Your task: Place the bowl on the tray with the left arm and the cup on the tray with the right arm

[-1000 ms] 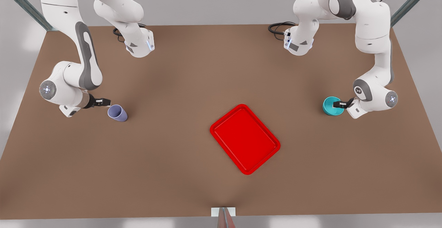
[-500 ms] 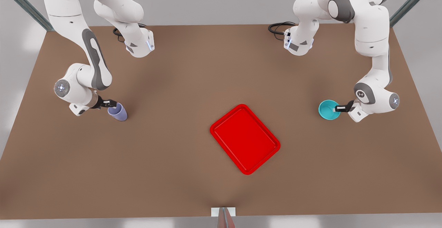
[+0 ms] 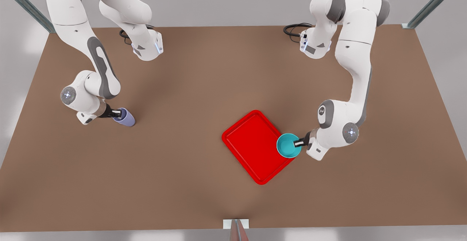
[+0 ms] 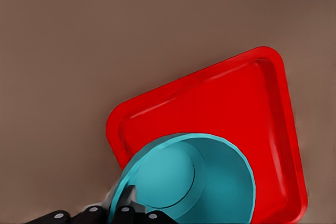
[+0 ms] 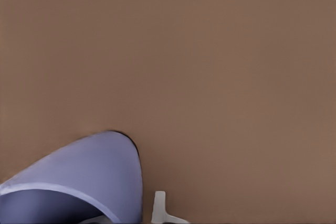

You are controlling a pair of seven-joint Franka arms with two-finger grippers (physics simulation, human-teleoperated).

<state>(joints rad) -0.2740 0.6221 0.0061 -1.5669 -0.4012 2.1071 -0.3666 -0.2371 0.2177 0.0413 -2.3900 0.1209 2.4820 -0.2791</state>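
Front view: your left gripper carries the bowl by its rim, jaws pinched on the wall nearest the wrist, so the bowl hangs over the tray's corner toward the front view's right. That rim hold keeps the bowl level and its mouth up, ready to be set down. The bowl overlaps the tray's edge rather than its middle, so you likely need to carry it further inward before release. Well away from the tray, toward the front view's left, your right gripper is at the cup, which appears tilted toward the wrist on the tabletop; the jaws seem closed across its rim, though this angle alone does not settle it.

Left wrist view: here you look down into the bowl, with a black finger showing inside its wall, which confirms a grip across the rim. The tray lies beneath, its low raised rim plain, and part of the bowl reaches past the tray's corner. How high the bowl rides above the tray cannot be told.

Right wrist view: the cup sits close against the camera, its lip and outer wall visible, with one pale fingertip just beside it against bare tabletop. No tray is near, so the cup's carry is judged only beginning.
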